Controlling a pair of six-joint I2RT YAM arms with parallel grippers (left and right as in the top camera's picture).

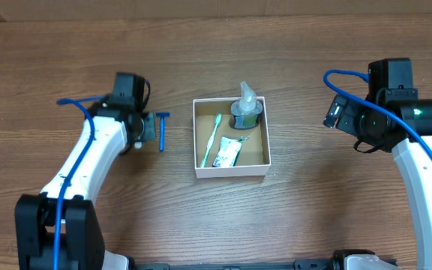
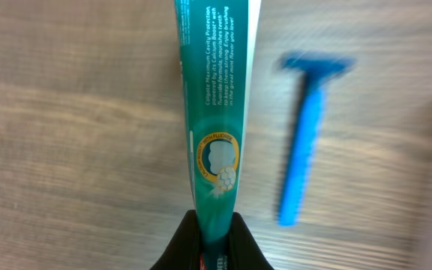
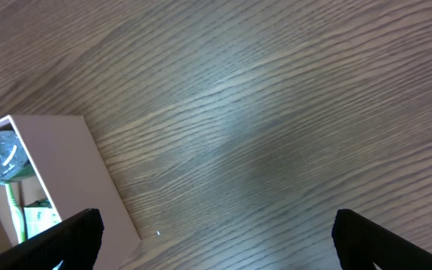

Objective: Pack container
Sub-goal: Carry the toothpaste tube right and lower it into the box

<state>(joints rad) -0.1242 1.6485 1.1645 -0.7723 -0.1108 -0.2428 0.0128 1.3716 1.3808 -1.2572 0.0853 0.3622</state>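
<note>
The box (image 1: 231, 170) sits pretty much dead centre on the table (image 1: 313, 217), between the two arms. Inside it there's a toothbrush (image 1: 211, 140) lying along the left wall, a small packet (image 1: 227, 151) just beside it, and a bottle (image 1: 247, 109) in the far right corner.

The left gripper (image 2: 214, 229) is out to the left of the box, pinched tight on the end of a teal tube (image 2: 216, 112). A blue razor (image 1: 162, 130) lies flat on the wood between that gripper and the box, touching neither.

The right gripper (image 3: 216, 232) is well off to the right, fingers spread wide with nothing in them, and one corner of the box shows in its camera.
</note>
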